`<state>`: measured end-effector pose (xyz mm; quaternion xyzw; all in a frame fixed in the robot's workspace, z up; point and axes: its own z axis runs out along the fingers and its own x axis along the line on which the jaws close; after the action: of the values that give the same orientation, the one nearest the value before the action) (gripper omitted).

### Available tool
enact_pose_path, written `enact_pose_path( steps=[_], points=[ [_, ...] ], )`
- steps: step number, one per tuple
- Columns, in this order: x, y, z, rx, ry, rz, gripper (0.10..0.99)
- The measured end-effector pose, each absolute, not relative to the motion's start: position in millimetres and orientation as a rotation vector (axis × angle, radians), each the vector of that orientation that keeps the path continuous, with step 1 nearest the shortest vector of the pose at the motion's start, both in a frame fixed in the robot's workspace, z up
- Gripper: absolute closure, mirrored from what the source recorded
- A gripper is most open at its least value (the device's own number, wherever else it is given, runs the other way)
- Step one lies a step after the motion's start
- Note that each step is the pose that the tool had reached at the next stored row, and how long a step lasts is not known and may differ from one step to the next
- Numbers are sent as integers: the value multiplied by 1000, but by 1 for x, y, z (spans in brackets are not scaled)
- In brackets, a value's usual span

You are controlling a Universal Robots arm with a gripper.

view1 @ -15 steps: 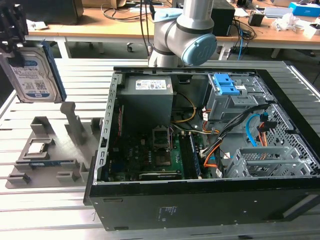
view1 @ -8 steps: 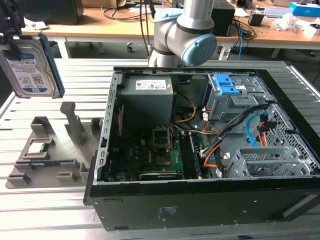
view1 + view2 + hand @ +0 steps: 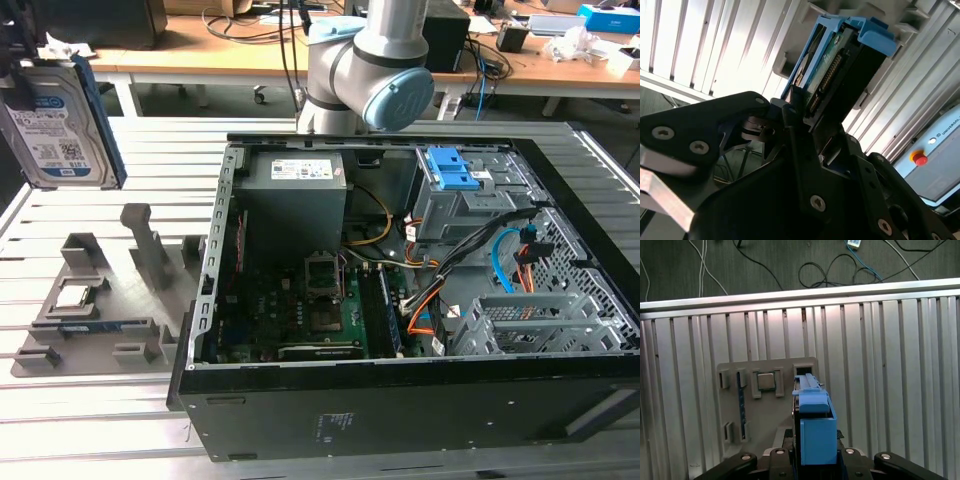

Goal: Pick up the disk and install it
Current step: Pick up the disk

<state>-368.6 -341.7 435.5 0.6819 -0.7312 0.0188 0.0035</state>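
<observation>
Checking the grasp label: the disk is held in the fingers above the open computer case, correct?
No. The fingers hold the disk above the grey holder tray, to the exterior view's left of the computer case; the exterior view shows this.

The exterior view looked down slantwise at the open computer case (image 3: 400,410) on the slatted table (image 3: 100,435). Both wrist views sat close behind the hand (image 3: 804,112), sharing the held disk (image 3: 815,435) and grey tray (image 3: 767,367).

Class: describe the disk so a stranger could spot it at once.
Start at the open computer case; to the exterior view's left lies a grey tray. Above it the pincer holds the disk upright. Unlike the tray's small silver chip, it has a blue frame and white-and-blue label.
</observation>
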Motion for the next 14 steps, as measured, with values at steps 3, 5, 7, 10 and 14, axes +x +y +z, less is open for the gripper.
enact_pose_path(
  steps=[3, 5, 7, 10, 14],
  points=[
    [-369, -342, 443, 2137, -2292, 59, 722],
    [-369, -342, 448, 2137, -2292, 59, 722],
    [-369, -342, 452, 2137, -2292, 59, 722],
    [-369, -342, 462, 2137, -2292, 59, 722],
    [-369, -342, 471, 2137, -2292, 58, 722]
  ],
)
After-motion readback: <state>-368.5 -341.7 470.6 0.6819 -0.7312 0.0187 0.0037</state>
